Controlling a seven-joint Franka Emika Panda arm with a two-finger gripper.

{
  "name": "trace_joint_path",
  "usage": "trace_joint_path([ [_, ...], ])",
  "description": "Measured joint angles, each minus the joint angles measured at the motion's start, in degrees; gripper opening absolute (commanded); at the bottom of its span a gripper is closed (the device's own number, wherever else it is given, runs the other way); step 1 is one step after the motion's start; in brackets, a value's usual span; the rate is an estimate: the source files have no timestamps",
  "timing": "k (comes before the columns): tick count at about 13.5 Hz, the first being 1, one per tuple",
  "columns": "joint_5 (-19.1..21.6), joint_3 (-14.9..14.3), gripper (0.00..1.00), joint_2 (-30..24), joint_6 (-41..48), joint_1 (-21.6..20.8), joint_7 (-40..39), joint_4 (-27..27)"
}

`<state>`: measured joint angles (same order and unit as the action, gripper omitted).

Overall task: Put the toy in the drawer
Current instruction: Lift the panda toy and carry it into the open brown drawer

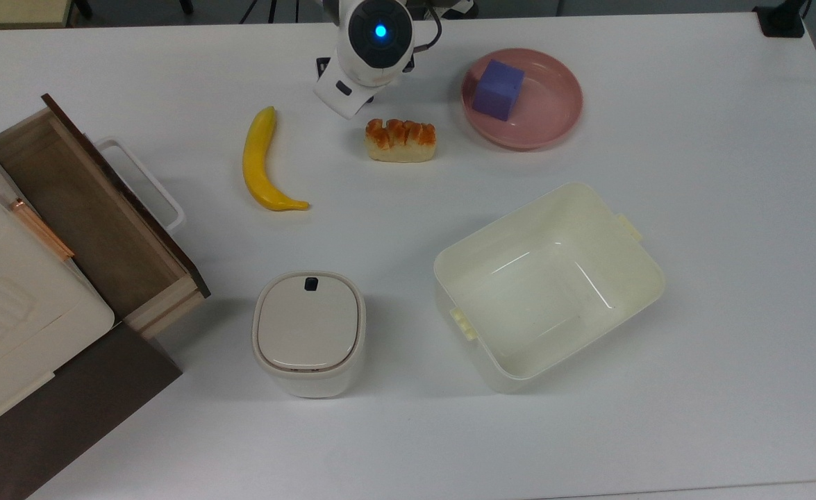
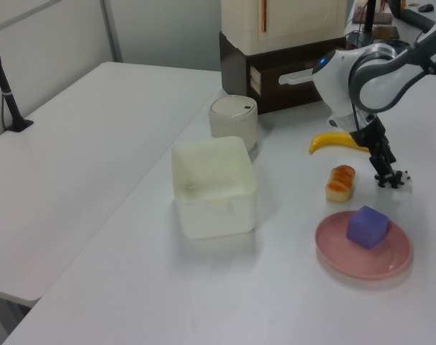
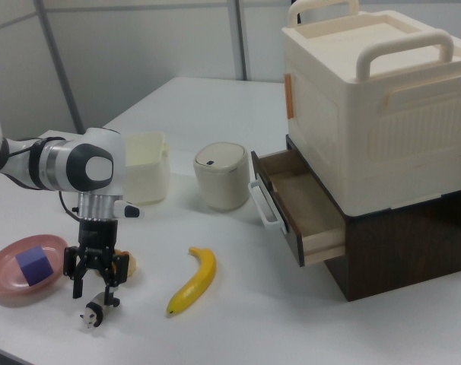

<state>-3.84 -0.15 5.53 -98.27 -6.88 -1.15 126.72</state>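
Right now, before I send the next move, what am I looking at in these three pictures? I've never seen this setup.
It is one robot arm with a two-finger gripper. The top view looks down on the white table; the other two look across it. On the table lie a banana, a bread piece, a purple cube on a pink plate, a cream tub and a lidded bin. The drawer is pulled open. The gripper hangs open just above the panda toy, holding nothing.

White table point(image 1: 692, 104), banana point(image 1: 260, 163), tub point(image 1: 548, 283)
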Motion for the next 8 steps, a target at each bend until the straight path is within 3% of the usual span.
trace_joint_path([
  [3, 0.0, 0.0, 0.43, 0.0, 0.0, -0.2, 0.2, 0.6],
  [5, 0.0, 0.0, 0.23, 0.0, -0.2, -0.2, 0.2, 0.7],
  [8, 0.0, -0.1, 0.16, -0.3, -0.3, -0.1, 0.2, 0.7],
])
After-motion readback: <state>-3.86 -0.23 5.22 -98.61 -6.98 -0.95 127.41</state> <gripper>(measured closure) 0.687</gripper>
